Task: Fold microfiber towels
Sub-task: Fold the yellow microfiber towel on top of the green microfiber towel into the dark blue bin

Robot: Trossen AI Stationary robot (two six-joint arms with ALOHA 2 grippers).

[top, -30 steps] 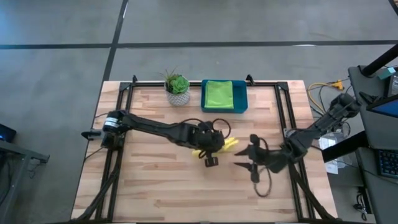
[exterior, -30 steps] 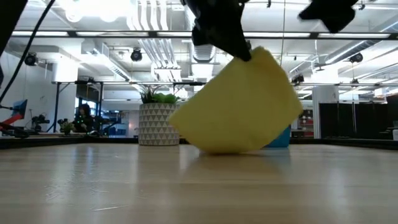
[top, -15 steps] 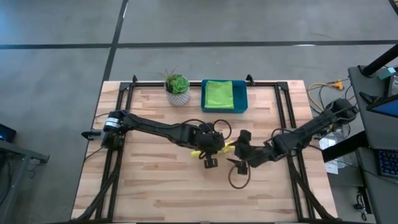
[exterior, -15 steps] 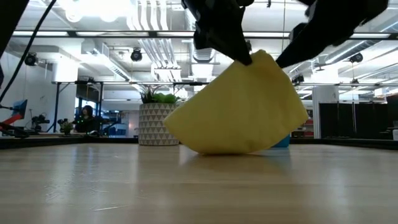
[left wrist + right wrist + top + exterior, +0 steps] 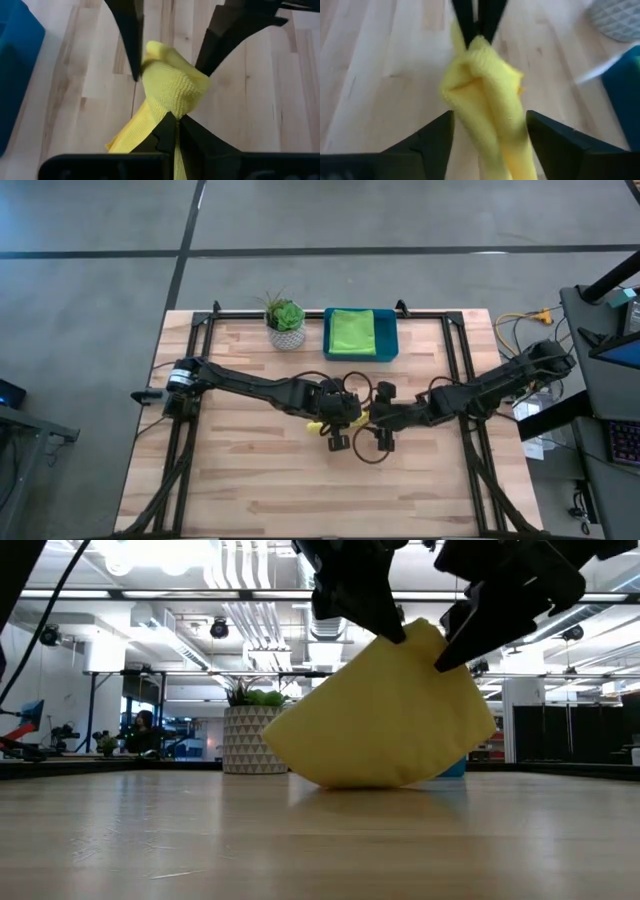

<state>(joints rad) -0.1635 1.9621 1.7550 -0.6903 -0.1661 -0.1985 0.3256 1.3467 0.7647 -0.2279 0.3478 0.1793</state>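
High view: left gripper (image 5: 338,412) clamped on yellow towel (image 5: 366,412) mid-bench (image 5: 250,470); right gripper (image 5: 372,420) just beside, jaws apart.
Low view: towel hangs from left gripper, lower edge on bench.
Right wrist view: towel between spread fingers (image 5: 430,137).

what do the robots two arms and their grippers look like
Both arms are dark, nearly black, slim and jointed, each with a black cable looping loose near the wrist. The left arm has a pale silver band near its base. The left gripper and right gripper each end in two flat, black, tapering fingers.
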